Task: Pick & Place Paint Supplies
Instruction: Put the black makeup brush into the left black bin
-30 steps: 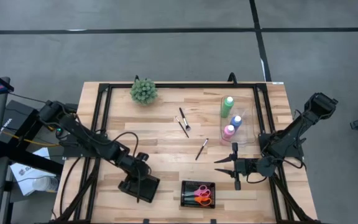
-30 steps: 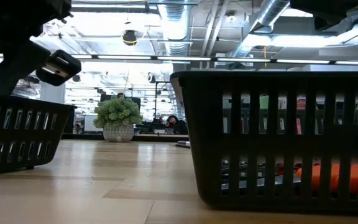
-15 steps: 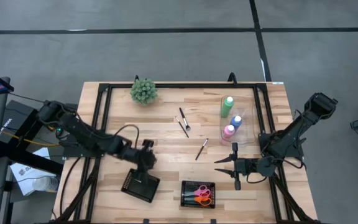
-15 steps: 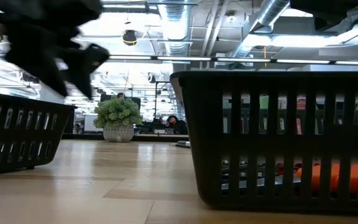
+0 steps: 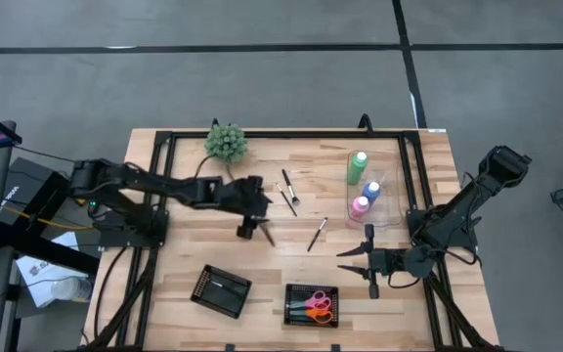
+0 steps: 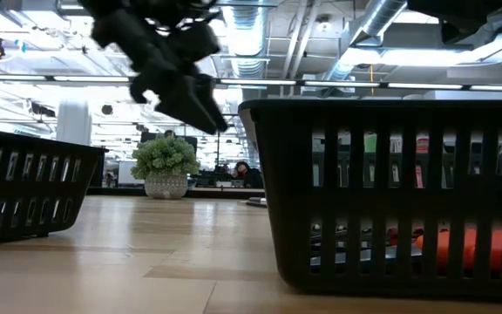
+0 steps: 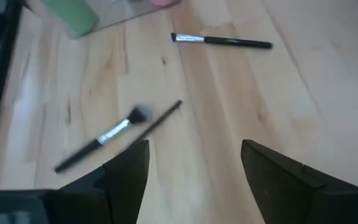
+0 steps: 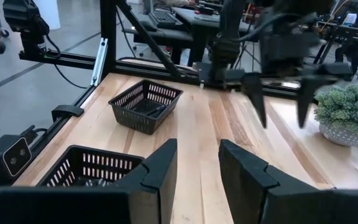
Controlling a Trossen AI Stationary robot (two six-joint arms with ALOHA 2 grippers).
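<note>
We see the left gripper (image 5: 253, 232), jaws spread and empty, above the light wooden worktop (image 5: 194, 249) just beside two thin dark-handled brushes (image 5: 287, 194); the right gripper (image 5: 357, 261) waits, jaws part open.

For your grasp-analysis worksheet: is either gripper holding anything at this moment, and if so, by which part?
Nothing is held. The left gripper hangs open above the brushes, with bare wood between its fingers. The right gripper waits near the scissors basket, its fingers empty.
</note>
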